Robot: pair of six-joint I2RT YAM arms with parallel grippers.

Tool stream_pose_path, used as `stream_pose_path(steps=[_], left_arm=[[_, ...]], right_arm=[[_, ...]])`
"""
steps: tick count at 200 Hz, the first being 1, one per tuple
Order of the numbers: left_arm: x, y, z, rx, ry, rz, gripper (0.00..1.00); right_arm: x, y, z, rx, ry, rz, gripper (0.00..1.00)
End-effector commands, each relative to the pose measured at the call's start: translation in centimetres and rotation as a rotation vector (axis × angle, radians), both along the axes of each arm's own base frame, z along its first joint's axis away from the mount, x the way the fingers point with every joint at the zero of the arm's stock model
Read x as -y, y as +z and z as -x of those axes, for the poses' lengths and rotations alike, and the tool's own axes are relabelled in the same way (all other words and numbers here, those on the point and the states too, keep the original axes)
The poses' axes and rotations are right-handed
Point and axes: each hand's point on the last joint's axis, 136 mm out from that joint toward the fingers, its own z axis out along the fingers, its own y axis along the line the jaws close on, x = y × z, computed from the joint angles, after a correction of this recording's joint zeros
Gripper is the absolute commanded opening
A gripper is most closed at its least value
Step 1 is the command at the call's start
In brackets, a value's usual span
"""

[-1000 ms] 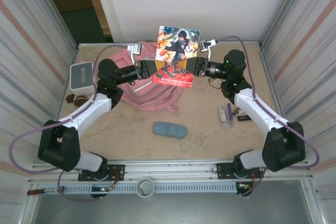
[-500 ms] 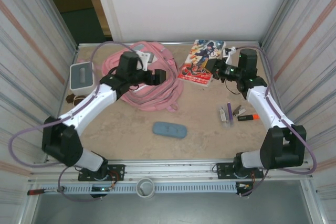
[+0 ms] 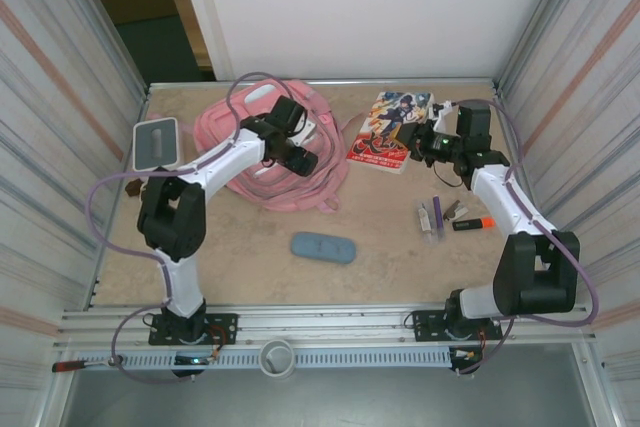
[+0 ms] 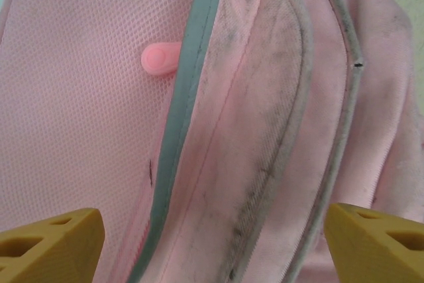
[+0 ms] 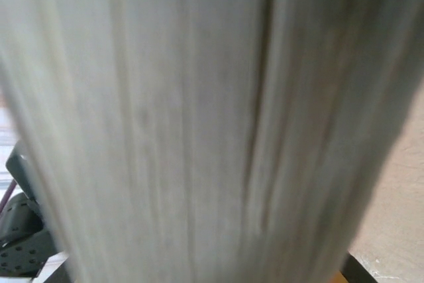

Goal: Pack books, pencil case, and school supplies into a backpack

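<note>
Left fingers (image 4: pixel 50 243) opened, right fingers (image 3: pixel 423 138) gripping book (image 3: pixel 388 130)

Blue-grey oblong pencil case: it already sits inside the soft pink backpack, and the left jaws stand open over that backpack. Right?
No. The blue-grey oblong pencil case lies on the bare table, apart from the soft pink backpack, nearer the arm bases; the top external view shows it. The left jaws do stand open over that backpack.
</note>
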Motion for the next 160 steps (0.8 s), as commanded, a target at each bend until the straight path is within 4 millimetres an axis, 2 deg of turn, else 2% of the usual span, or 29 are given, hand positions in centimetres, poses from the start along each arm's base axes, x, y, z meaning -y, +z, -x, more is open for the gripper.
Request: stream_pose_path(steps=[1, 56, 95, 127, 160], left_arm=[[0.1, 0.1, 0.0, -0.005, -0.045, -0.056, 0.85], [0.7, -1.3, -0.1, -0.026, -0.068, -0.076, 0.78], [0.2, -1.5, -0.6, -0.010, -0.046, -0.112, 0.59], [0.2, -0.3, -0.9, 0.031, -0.041, -0.095, 0.41], [0.6, 2.6, -1.2, 0.111, -0.051, -0.007, 0.21]], right_arm=[[-0.3, 2.3, -0.1, 0.118, 0.048, -0.012, 0.00], [-0.1, 1.8, -0.1, 0.105, 0.039, -0.006, 0.00], [-0.2, 1.2, -0.1, 0.086, 0.039, -0.008, 0.00], [0.0, 1.0, -0.1, 0.084, 0.035, -0.003, 0.00], [0.1, 0.6, -0.1, 0.074, 0.031, 0.010, 0.00]])
